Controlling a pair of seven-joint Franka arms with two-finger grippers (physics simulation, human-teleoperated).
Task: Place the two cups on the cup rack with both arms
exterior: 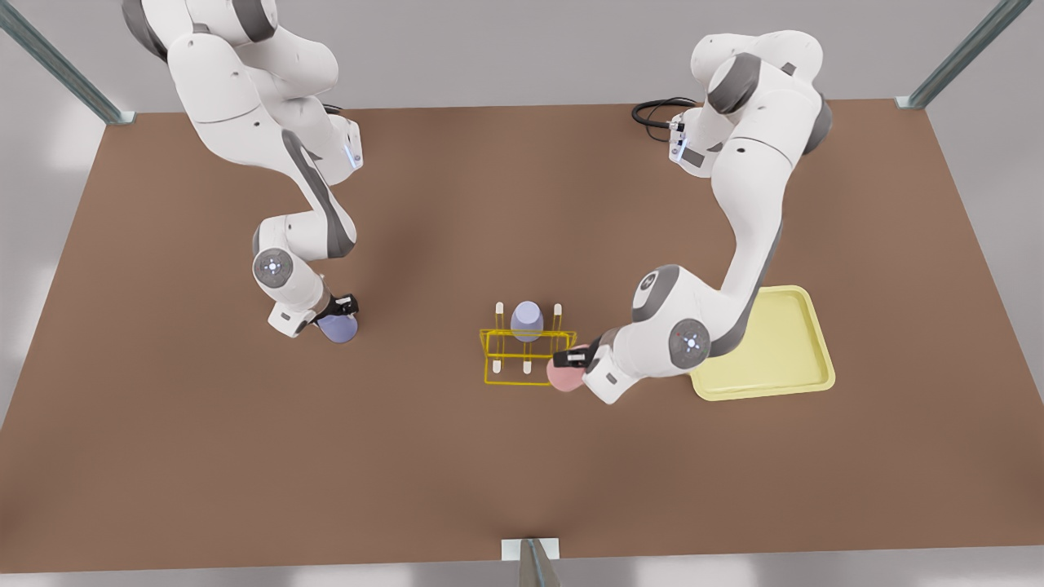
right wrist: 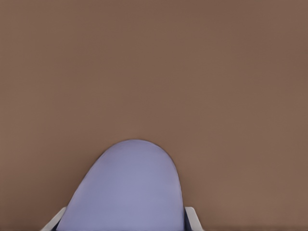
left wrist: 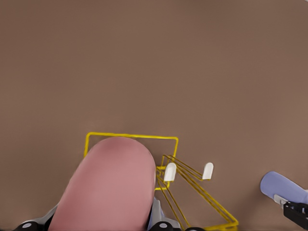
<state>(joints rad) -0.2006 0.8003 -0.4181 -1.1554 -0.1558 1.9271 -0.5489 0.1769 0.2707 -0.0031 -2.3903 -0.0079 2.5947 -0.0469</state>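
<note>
Here, left hand (exterior: 571, 359) grips smooth pink cup (exterior: 564, 373) beside wire rack (exterior: 522, 355).

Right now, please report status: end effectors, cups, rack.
Left end effector shut on pink cup, beside the cup rack. Right end effector shut on lavender cup, far off. Another lavender cup already on rack.

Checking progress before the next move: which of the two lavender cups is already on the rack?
The lavender cup on the yellow cup rack, at the table's middle. The other lavender cup is held in the right gripper, away from the rack.
</note>
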